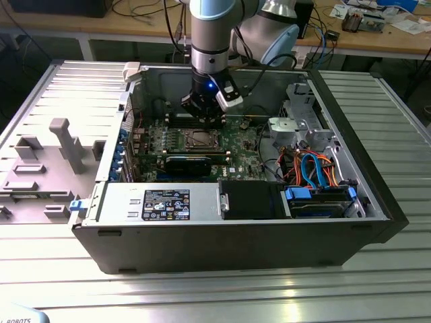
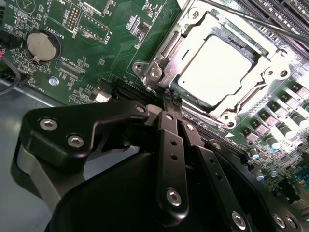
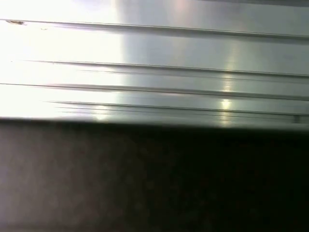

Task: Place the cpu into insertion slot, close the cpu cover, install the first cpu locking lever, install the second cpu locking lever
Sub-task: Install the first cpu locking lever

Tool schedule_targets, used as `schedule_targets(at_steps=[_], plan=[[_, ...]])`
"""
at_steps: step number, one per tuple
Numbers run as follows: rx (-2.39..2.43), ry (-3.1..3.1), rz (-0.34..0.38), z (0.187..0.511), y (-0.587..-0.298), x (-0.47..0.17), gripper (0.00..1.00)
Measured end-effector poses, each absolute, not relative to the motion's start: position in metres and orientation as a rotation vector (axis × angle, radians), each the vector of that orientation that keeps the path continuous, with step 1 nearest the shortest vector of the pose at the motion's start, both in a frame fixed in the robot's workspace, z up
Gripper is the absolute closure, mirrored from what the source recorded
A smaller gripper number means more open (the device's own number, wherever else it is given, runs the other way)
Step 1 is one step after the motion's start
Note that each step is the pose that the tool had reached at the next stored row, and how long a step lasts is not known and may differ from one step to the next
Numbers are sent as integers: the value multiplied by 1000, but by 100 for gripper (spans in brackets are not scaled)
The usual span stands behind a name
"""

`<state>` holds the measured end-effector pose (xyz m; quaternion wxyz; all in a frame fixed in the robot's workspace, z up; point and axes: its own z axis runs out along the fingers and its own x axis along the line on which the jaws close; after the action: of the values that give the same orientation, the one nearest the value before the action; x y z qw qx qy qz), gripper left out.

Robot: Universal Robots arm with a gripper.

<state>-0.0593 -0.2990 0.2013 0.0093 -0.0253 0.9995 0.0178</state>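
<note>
The cpu (image 2: 219, 72) lies flat in the insertion slot (image 1: 202, 140) on the green motherboard (image 2: 96, 43), its silver top lit bright. The cpu cover (image 2: 264, 79), a silvery frame, lies down around the chip. A thin locking lever rod (image 2: 251, 19) runs along the far side of the socket. My gripper (image 2: 170, 96) is shut, with its black fingertips (image 2: 166, 104) pressed together at the socket's corner by a screw post (image 2: 154, 73). In the exterior view the gripper (image 1: 204, 121) hangs just behind the socket, inside the open computer case (image 1: 377, 222).
Inside the case are a silver power supply (image 1: 161, 202), a drive bay with blue and orange cables (image 1: 316, 168) and a black card (image 1: 192, 165) in front of the socket. A coin battery (image 2: 42, 43) sits on the board. A ribbed metal table (image 3: 193, 58) surrounds the case.
</note>
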Motion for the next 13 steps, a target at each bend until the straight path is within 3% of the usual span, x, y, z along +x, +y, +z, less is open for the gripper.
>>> schedule_targets(at_steps=[13], plan=[[-79, 3122, 54, 209, -317, -59, 89]])
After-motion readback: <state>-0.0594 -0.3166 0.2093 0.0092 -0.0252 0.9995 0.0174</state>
